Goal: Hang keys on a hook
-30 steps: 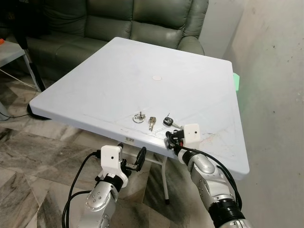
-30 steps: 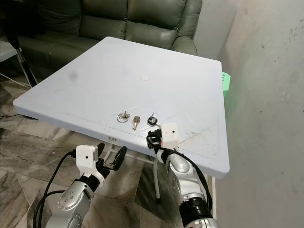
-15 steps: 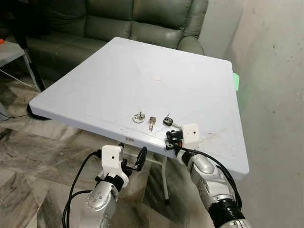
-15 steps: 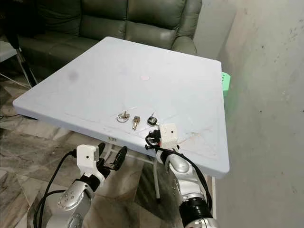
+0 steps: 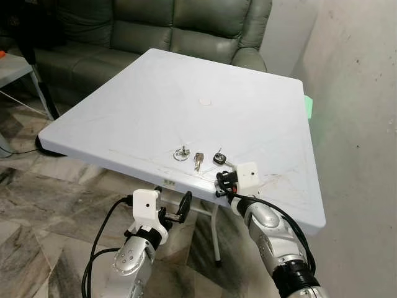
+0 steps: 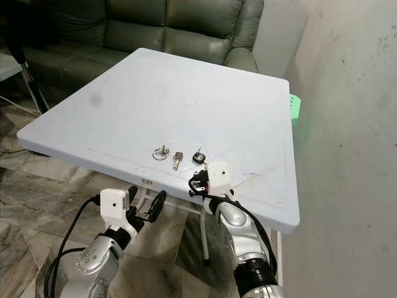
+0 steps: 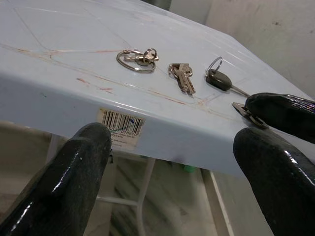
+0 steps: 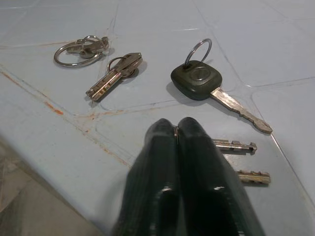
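Observation:
On the white folding table [image 5: 186, 81], close to its front edge, lie a key ring [image 5: 180, 153], a silver key [image 5: 198, 160] and a black-headed key [image 5: 219, 158]. My right gripper [image 5: 222, 181] rests on the table just in front of the black-headed key. In the right wrist view its fingers [image 8: 162, 162] are pressed together, and two small key blades [image 8: 235, 145] stick out from behind them. My left gripper [image 5: 183, 207] hangs open below the table edge, with nothing between its fingers [image 7: 83, 162].
A grey-green sofa [image 5: 173, 25] stands behind the table. A pale wall [image 5: 360, 124] runs along the right, with a green object [image 5: 308, 105] by the table's far right corner. A small side table [image 5: 12, 62] is at the left, over marble floor [image 5: 37, 236].
My right gripper has hardly moved along the table's front edge. The three loose keys and my left gripper have not moved.

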`<state>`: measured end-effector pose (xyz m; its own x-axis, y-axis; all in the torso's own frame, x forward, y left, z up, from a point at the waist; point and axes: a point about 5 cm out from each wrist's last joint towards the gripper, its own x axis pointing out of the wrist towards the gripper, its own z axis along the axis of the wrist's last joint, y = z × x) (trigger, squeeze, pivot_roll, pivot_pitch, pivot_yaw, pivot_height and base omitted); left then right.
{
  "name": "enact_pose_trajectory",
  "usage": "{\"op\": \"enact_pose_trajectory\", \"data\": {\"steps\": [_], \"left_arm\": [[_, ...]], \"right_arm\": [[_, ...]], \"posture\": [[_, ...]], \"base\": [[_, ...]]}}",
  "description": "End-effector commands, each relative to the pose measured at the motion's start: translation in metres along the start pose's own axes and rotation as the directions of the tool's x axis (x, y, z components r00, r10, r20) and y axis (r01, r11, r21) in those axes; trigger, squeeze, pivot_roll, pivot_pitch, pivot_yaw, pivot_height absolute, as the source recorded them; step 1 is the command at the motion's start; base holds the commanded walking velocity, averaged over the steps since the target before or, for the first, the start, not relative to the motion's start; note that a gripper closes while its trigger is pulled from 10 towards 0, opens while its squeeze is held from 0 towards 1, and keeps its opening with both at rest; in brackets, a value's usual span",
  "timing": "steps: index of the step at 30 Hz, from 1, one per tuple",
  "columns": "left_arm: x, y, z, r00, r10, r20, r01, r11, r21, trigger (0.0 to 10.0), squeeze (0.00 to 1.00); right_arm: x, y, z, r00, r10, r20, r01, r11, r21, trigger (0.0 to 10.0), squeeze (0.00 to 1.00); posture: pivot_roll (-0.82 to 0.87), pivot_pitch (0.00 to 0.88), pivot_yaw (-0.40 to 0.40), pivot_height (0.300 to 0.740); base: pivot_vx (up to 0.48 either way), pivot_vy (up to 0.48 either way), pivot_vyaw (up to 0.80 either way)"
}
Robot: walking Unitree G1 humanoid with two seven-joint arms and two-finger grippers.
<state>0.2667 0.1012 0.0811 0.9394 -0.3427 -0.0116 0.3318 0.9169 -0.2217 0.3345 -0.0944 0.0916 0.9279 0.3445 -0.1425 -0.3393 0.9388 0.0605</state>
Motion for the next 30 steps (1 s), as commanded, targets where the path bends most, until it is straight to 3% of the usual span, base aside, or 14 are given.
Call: {"op": "enact_pose_trajectory", "data": {"steps": [1, 2, 3, 4, 12, 14, 15, 23, 25, 27, 28, 29, 30], "left_arm": [[0.003, -0.011, 0.0, 1.0, -0.021, 0.008, 0.021, 1.0, -0.023, 10.0, 0.0], [0.003, -0.011, 0.0, 1.0, -0.02, 0.008, 0.02, 1.0, -0.024, 10.0, 0.0], [0.003, -0.011, 0.0, 1.0, -0.02, 0.008, 0.021, 0.999, -0.024, 10.0, 0.0], [0.003, -0.011, 0.0, 1.0, -0.021, 0.007, 0.021, 1.0, -0.024, 10.0, 0.0], [0.003, -0.011, 0.0, 1.0, -0.023, 0.007, 0.023, 0.999, -0.025, 10.0, 0.0], [0.003, -0.011, 0.0, 1.0, -0.024, 0.006, 0.024, 0.999, -0.026, 10.0, 0.0], [0.003, -0.012, -0.001, 1.0, -0.024, 0.005, 0.024, 0.999, -0.027, 10.0, 0.0], [0.004, -0.012, -0.001, 1.0, -0.018, 0.004, 0.018, 0.999, -0.033, 10.0, 0.0], [0.008, -0.011, 0.001, 1.0, -0.014, 0.012, 0.015, 0.999, -0.033, 10.0, 0.0], [0.008, -0.011, 0.002, 1.0, -0.014, 0.014, 0.014, 0.999, -0.032, 10.0, 0.0], [0.011, -0.01, 0.004, 1.0, -0.011, 0.021, 0.011, 0.999, -0.033, 10.0, 0.0], [0.013, -0.009, 0.006, 1.0, -0.007, 0.026, 0.008, 1.0, -0.03, 10.0, 0.0], [0.016, -0.007, 0.009, 0.999, -0.004, 0.035, 0.005, 1.0, -0.026, 10.0, 0.0]], "right_arm": [[-0.002, -0.005, -0.001, 1.0, -0.02, -0.002, 0.02, 1.0, -0.005, 4.0, 0.0], [-0.002, -0.006, -0.001, 1.0, -0.024, -0.001, 0.024, 1.0, -0.003, 4.2, 0.0], [-0.002, -0.006, -0.001, 1.0, -0.022, -0.001, 0.022, 1.0, -0.008, 7.6, 0.0], [-0.002, -0.007, -0.001, 1.0, -0.022, -0.004, 0.022, 1.0, -0.013, 10.0, 0.0], [-0.003, -0.008, -0.001, 1.0, -0.02, 0.008, 0.02, 1.0, -0.004, 10.0, 0.0], [-0.003, -0.009, 0.0, 1.0, -0.023, 0.017, 0.024, 1.0, -0.01, 9.7, 0.0], [-0.004, -0.009, 0.003, 0.999, -0.023, 0.047, 0.022, 1.0, 0.02, 0.0, 0.0], [-0.005, -0.008, 0.015, 0.991, -0.027, 0.133, 0.019, 0.998, 0.06, 0.0, 0.0], [-0.006, -0.008, 0.03, 0.973, -0.012, 0.231, -0.008, 0.996, 0.088, 0.0, 0.0], [-0.007, -0.009, 0.032, 0.968, -0.015, 0.249, -0.005, 0.997, 0.08, 0.0, 0.0], [-0.007, -0.01, 0.036, 0.964, -0.027, 0.263, 0.008, 0.997, 0.073, 2.6, 0.0], [-0.006, -0.011, 0.038, 0.965, -0.042, 0.259, 0.023, 0.997, 0.078, 4.2, 0.0], [-0.006, -0.011, 0.041, 0.962, -0.048, 0.269, 0.024, 0.996, 0.089, 3.8, 0.0]], "posture": [[0.04, 0.098, -0.119, 0.74], [0.04, 0.098, -0.119, 0.74], [0.03, 0.1, -0.119, 0.74], [0.03, 0.1, -0.119, 0.74], [0.03, 0.101, -0.117, 0.74], [0.03, 0.102, -0.117, 0.74], [0.03, 0.101, -0.117, 0.74], [0.03, 0.097, -0.115, 0.74], [0.03, 0.091, -0.114, 0.74], [0.03, 0.091, -0.114, 0.74], [0.04, 0.08, -0.112, 0.74], [0.04, 0.077, -0.111, 0.74], [0.04, 0.077, -0.111, 0.74]], "base": [[0.0, 0.0, 0.0], [0.0, 0.0, 0.0], [0.0, 0.0, 0.0], [0.0, 0.0, 0.0], [0.0, 0.0, 0.0], [0.0, 0.0, 0.0], [0.0, 0.0, 0.0], [0.0, 0.0, 0.0], [0.0, 0.0, 0.0], [0.0, 0.0, 0.0], [0.0, 0.0, 0.0], [0.0, 0.0, 0.0], [0.0, 0.0, 0.0]]}}
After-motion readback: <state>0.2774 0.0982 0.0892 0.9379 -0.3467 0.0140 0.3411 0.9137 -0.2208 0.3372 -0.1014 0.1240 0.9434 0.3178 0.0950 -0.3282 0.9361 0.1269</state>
